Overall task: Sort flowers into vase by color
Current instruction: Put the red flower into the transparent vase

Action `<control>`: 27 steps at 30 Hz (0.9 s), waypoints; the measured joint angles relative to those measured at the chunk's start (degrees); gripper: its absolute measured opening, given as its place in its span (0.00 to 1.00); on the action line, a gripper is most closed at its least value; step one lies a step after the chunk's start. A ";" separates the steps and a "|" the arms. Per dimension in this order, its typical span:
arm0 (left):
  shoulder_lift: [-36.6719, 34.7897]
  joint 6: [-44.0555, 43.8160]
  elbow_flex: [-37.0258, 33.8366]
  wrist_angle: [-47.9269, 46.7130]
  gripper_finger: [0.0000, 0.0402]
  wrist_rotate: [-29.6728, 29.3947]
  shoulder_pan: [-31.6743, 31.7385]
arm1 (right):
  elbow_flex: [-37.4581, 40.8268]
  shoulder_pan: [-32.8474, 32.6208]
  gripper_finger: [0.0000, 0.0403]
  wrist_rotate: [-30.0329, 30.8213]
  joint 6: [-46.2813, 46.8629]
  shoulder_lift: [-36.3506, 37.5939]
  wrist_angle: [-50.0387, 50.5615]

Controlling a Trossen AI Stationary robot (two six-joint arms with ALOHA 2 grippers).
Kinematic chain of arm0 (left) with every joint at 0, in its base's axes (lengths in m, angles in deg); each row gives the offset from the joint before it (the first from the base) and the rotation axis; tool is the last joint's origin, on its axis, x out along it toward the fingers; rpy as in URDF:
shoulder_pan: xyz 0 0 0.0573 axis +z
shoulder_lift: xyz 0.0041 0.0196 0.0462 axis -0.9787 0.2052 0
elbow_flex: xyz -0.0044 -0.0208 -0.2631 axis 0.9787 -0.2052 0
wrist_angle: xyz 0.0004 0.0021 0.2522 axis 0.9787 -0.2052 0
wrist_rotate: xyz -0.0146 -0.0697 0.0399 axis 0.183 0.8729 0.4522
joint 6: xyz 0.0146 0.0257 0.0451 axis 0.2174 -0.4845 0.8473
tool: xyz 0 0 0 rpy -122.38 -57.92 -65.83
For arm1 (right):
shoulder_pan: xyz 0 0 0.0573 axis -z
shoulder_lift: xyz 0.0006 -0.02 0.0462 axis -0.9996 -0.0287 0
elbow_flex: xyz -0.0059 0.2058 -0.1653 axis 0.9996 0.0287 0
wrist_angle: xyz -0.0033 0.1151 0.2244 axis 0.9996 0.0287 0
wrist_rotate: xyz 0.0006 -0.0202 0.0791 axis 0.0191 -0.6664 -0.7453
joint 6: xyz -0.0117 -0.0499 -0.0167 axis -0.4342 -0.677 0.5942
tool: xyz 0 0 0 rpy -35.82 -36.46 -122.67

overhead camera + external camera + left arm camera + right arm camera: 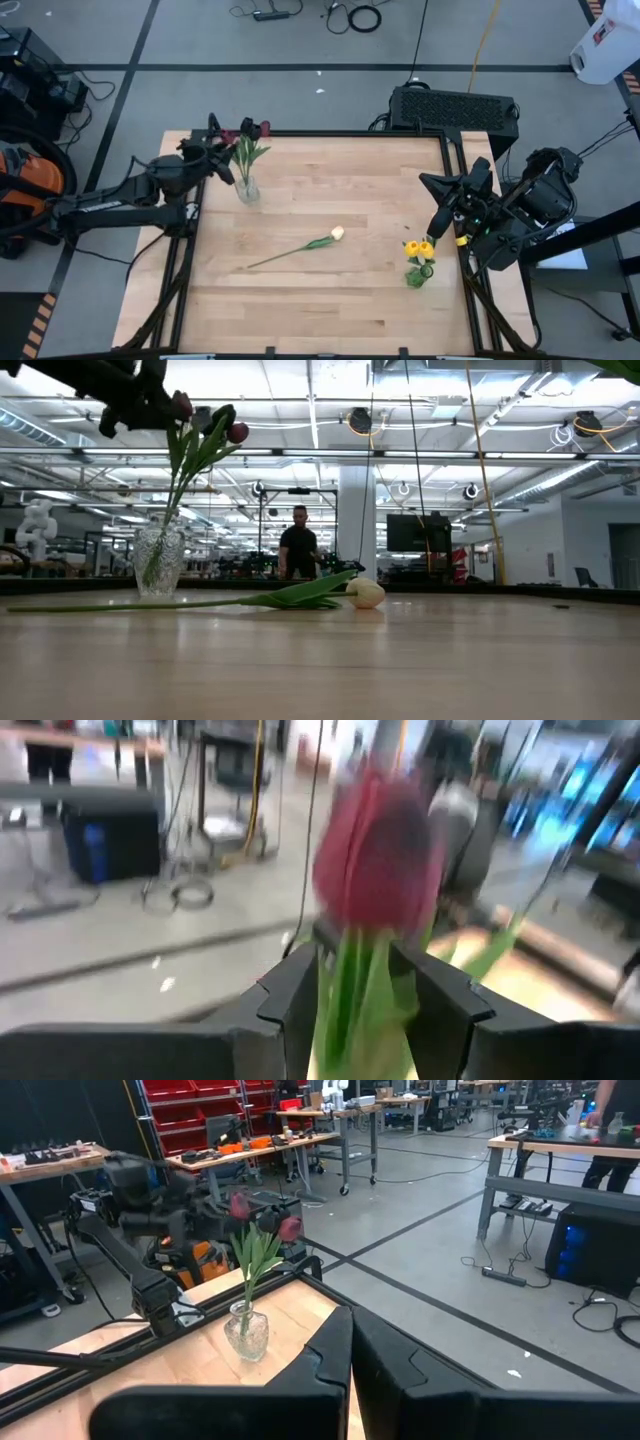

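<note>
Item: cream tulip (pixel 336 233), lying flat mid-table, head pointing toward the right arm's side, long green stem (pixel 285 252) trailing diagonally toward the near-left corner. Lying apart from both vases, roughly between them.

Left gripper (pixel 216 152): hovering at the far-left corner beside the glass vase (pixel 246 188), fingers (pixel 295 1005) part-way apart and letting go of a dark red tulip (pixel 375 860) just below its head, stem passing down between them. Judging this one to have gone in with the dark red tulips (pixel 252 131) standing there.

Right gripper (pixel 437 222): waiting at the right edge, fingers pressed together, holding nothing, sitting just beside the yellow tulips (pixel 419 248) and their small green vase (pixel 417 277).

Relation governing the next pick: cream head lying nearer the right gripper, stem tail nearer the left; approaching across the stem's diagonal axis, not along it, probably suiting a clean pinch. Matching vase for cream not showing.
</note>
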 joint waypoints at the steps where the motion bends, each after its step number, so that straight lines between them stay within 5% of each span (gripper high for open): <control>1: 0.03 -1.13 0.00 -2.47 0.33 0.32 0.00 | -0.02 0.00 0.01 0.00 0.00 0.00 0.00; 6: 0.08 -6.50 0.00 -9.84 0.33 1.00 0.00 | 0.00 0.00 0.01 0.01 0.08 0.02 -0.04; 18: 0.03 -5.55 4.52 -10.83 0.33 8.43 0.00 | 0.00 0.00 0.01 0.37 0.63 0.02 -1.01; 27: 0.01 -8.70 9.57 -26.02 0.33 11.08 0.00 | -0.01 0.04 0.01 0.24 1.25 0.02 -2.50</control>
